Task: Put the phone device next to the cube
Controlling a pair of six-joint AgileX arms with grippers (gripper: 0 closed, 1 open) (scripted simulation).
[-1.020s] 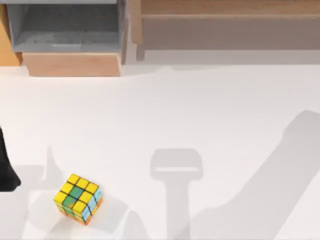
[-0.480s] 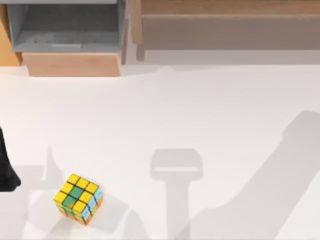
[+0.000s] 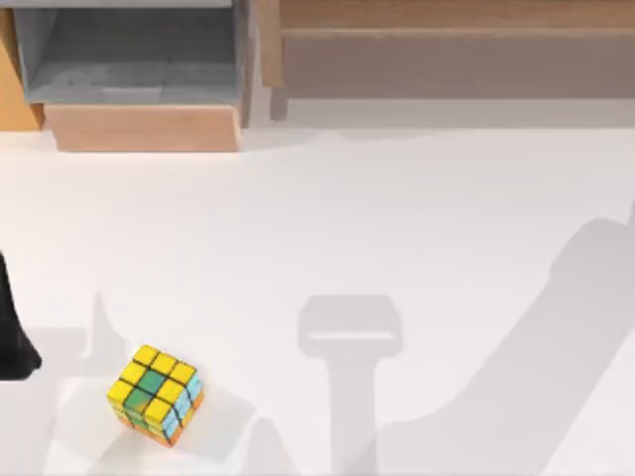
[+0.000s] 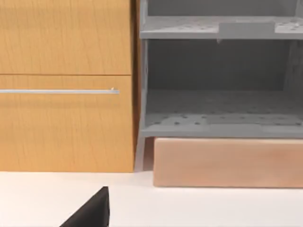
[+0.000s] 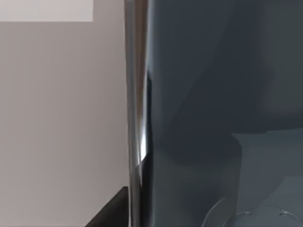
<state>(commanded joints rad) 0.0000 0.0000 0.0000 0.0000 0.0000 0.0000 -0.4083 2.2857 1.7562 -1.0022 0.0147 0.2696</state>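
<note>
Not much moved: the arm shadow right of the cube (image 3: 156,395) slid a little, so the right arm's shifting. In its wrist view the phone device (image 5: 213,113) sits right up against the camera, glossy dark glass, silver edge; can't tell either claw's state. Cube's matte and stickered, near the desk (image 3: 397,218) front-left. Beyond it, a grey shelf (image 3: 129,59).

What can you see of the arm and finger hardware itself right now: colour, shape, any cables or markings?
Very little of it. In the top view the left arm is a plain black, tapering shape at the table's left edge. Each wrist view shows a black, angular wedge at the frame's bottom edge, likely finger hardware. I see no cables or markings.
</note>
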